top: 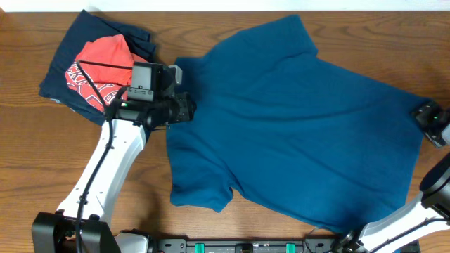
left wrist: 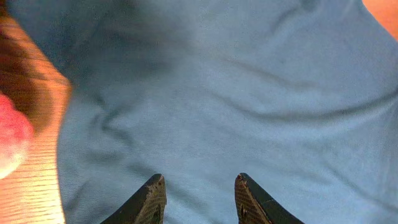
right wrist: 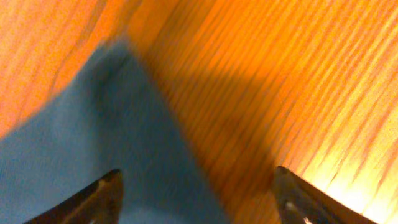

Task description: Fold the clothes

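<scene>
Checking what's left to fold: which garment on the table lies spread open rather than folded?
The medium-blue T-shirt, spread out across the table. The red tee and navy garment sit folded in a stack at the far left.

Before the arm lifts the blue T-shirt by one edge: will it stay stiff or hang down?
Probably it hangs limp: the blue T-shirt lies flat with soft creases across it. The cloth looks thin, so likely light, and a lifted edge would drag the rest. On the smooth wooden table it may slide and bunch.

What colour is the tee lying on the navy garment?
The tee is red with white lettering; the overhead view shows it best.
</scene>
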Tool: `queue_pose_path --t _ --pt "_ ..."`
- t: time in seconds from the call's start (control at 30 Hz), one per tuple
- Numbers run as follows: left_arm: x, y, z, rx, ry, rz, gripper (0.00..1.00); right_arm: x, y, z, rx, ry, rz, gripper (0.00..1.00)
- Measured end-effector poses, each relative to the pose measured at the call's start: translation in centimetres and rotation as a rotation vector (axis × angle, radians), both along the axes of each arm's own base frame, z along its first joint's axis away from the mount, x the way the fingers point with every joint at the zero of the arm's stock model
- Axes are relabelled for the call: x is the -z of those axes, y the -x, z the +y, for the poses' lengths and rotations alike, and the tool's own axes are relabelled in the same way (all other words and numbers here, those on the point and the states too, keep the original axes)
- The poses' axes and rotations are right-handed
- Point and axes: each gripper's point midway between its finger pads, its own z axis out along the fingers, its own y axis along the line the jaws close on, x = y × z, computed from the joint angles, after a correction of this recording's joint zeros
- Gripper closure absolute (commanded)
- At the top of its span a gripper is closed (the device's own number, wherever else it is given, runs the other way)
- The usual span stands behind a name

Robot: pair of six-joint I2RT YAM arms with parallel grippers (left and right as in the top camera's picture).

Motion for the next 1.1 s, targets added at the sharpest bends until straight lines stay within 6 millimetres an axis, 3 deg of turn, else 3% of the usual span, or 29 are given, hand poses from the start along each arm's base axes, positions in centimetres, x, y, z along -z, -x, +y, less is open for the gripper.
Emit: queue_pose_path --t 0.17,0.3,0.5,0.63,0.7,0.87,0.9,1.0,1.03,1.1 --pt "-0.1 0.2 -1.2 0.033 -0.003 -0.010 0.58 0.2 -2.3 -1.5 -0.049 -0.015 -0.147 0.78" --pt "0.0 0.2 -1.3 0.033 -0.014 -0.013 0.58 0.3 -4.8 -0.6 -0.138 -0.056 -0.269 0.98" --pt "0.0 0.2 -1.1 0.028 -0.023 -0.014 0.58 0.1 -6.6 0.3 -0.169 -0.134 -0.374 0.99" --pt "0.0 0.2 -1.1 0.027 -0.023 -0.015 0.57 -1.3 -8.2 -0.4 -0.185 -0.176 -0.419 0.99" --pt "0.0 0.2 -1.1 0.027 -0.023 -0.015 0.57 -3.3 -9.3 -1.6 -0.189 -0.182 -0.443 0.99" --pt "0.0 0.2 -1.1 0.027 -0.023 -0.015 0.57 -11.0 -11.3 -5.7 -0.203 -0.117 -0.525 0.99" --pt "0.0 0.1 -1.1 0.027 -0.023 -0.017 0.57 -12.6 -11.5 -6.4 -0.205 -0.100 -0.539 0.85" --pt "-0.1 -0.1 -1.1 0.027 -0.021 -0.026 0.53 -15.0 -11.4 -7.6 -0.202 -0.077 -0.548 0.31" --pt "-0.2 -0.1 -1.1 0.029 -0.022 -0.030 0.50 -15.3 -11.2 -7.7 -0.201 -0.078 -0.541 0.18" --pt "-0.2 -0.2 -1.2 0.030 -0.021 -0.036 0.48 -14.9 -10.7 -7.5 -0.198 -0.098 -0.514 0.05"
